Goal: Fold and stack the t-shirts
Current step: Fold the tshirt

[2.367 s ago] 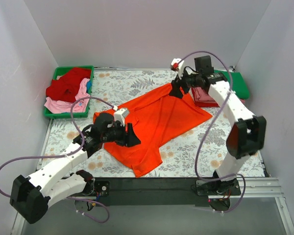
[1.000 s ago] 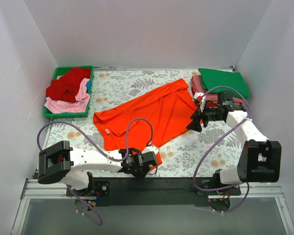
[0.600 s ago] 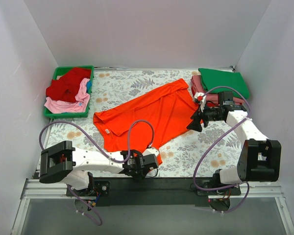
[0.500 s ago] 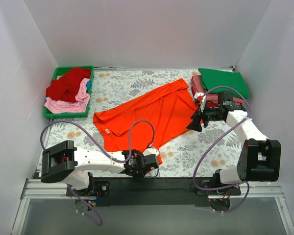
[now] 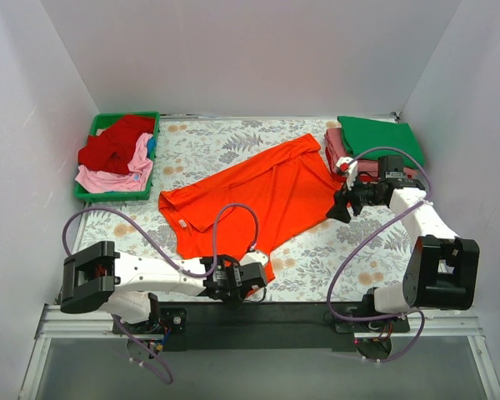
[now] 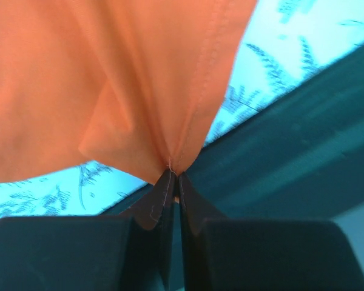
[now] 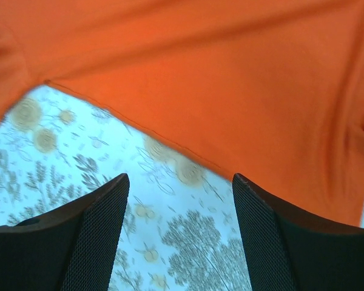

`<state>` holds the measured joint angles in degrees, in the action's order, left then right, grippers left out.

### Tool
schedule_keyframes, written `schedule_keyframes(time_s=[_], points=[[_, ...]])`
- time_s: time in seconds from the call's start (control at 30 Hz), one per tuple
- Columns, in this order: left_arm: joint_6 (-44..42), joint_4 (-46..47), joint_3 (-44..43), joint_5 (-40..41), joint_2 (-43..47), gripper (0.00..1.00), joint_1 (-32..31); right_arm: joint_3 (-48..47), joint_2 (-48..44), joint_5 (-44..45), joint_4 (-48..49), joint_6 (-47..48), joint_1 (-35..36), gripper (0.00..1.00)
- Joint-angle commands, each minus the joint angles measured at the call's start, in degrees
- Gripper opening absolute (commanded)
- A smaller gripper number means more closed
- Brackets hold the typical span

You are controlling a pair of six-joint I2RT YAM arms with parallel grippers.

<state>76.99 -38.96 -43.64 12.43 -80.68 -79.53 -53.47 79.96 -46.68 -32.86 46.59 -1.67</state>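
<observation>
A bright orange t-shirt [image 5: 258, 196] lies spread flat mid-table. My left gripper [image 5: 252, 281] is at its near sleeve end by the table's front edge. In the left wrist view that gripper [image 6: 175, 177] is shut, pinching a fold of the orange t-shirt [image 6: 121, 79]. My right gripper [image 5: 337, 210] hovers open just off the shirt's right corner. In the right wrist view it [image 7: 181, 182] is over floral cloth beside the orange hem [image 7: 230, 79], with nothing between the fingers. A folded green t-shirt [image 5: 382, 139] tops a pink and red stack [image 5: 342, 152] at the back right.
A green tray [image 5: 84, 194] at the back left holds crumpled red [image 5: 112, 143] and light pink [image 5: 108, 177] shirts. A floral cloth [image 5: 208, 137] covers the table. A black rail [image 5: 300, 315] runs along the near edge. White walls close in on three sides.
My left gripper has closed on the orange shirt's near sleeve end. My right gripper has moved toward the table's front edge and somewhat right, away from the shirt's edge, still open.
</observation>
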Motion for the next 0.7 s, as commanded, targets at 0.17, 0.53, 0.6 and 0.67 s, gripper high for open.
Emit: schedule_keyframes(time_s=[0.17,0.53,0.6,0.67], points=[[5.0,-0.4,2.7,-11.3,10.7,0.0,-0.4,-6.9,8.8,18.3,-0.9,-2.8,-5.8,0.67],[9.1,-1.8,7.2,-17.6,18.8,0.0,-0.5,-8.2,16.7,26.4,4.8,-12.5,-7.3,0.62],[9.1,-2.2,7.5,-17.6,19.0,0.0,-0.5,-8.0,17.3,25.8,5.2,-13.5,-7.6,0.62],[9.0,-2.3,7.3,-17.5,19.0,0.0,-0.5,-7.9,18.0,24.9,4.9,-14.1,-7.9,0.61]])
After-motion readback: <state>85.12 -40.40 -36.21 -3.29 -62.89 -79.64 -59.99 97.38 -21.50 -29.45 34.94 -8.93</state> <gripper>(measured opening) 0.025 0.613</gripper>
